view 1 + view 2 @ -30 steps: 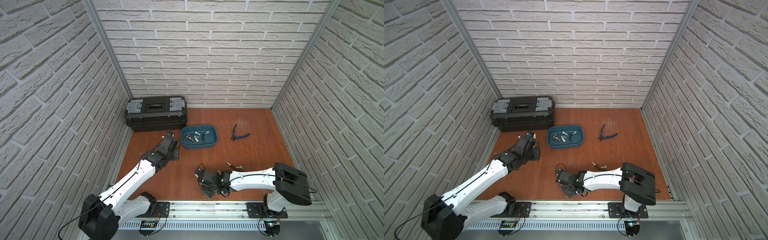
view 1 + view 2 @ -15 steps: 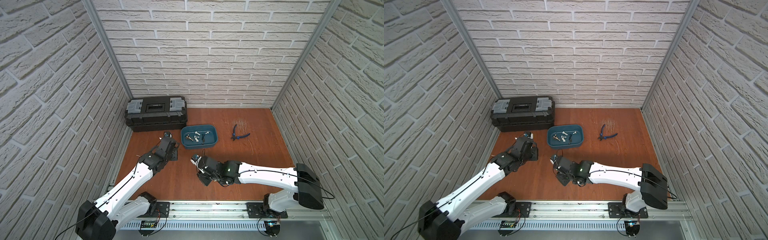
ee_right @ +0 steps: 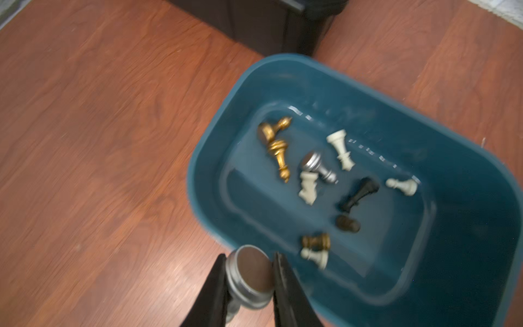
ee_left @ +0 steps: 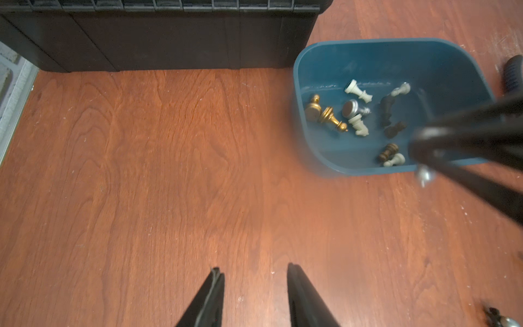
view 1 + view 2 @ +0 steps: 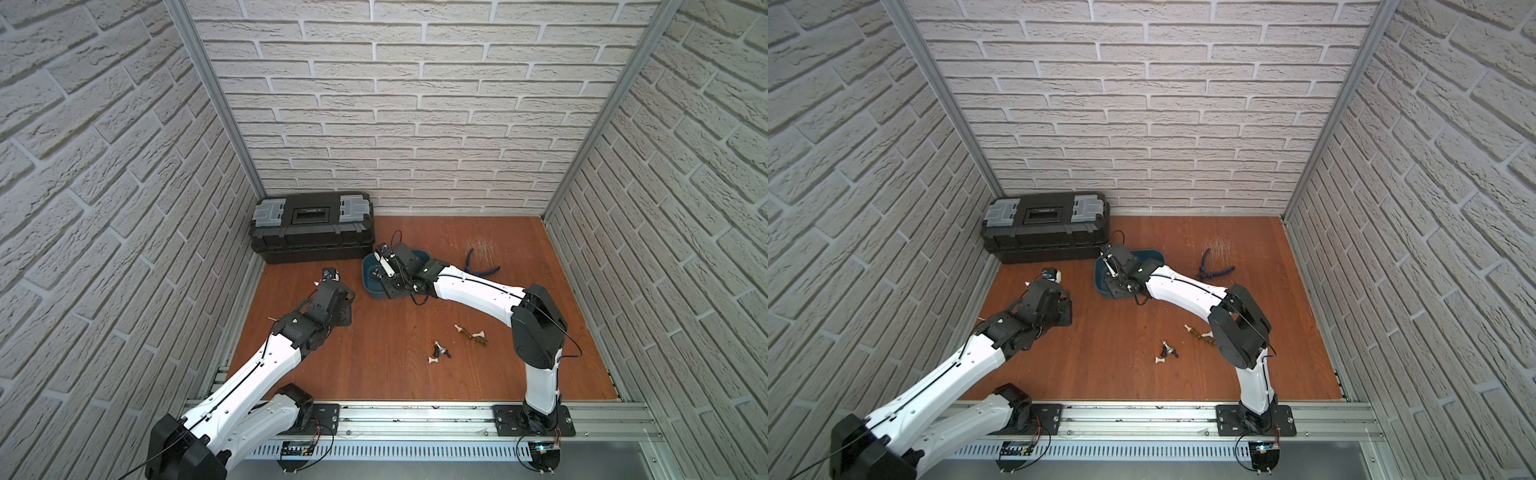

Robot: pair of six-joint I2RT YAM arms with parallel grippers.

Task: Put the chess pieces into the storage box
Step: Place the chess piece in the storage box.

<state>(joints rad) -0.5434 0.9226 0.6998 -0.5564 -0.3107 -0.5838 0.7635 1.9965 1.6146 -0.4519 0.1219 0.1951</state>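
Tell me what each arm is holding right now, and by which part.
The right gripper holds a silver chess piece by its round base, pinched between the jaws. The left gripper holds nothing; its jaws stand open.

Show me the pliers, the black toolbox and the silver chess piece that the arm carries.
pliers [image 5: 489,272]: in a top view, on a blue handle.
black toolbox [image 5: 311,214]: in a top view, middle of its lid.
silver chess piece [image 3: 250,273]: right wrist view, on its round felt base.

Pale brick-pattern walls [image 5: 415,104] enclose a reddish wooden floor [image 5: 374,374].
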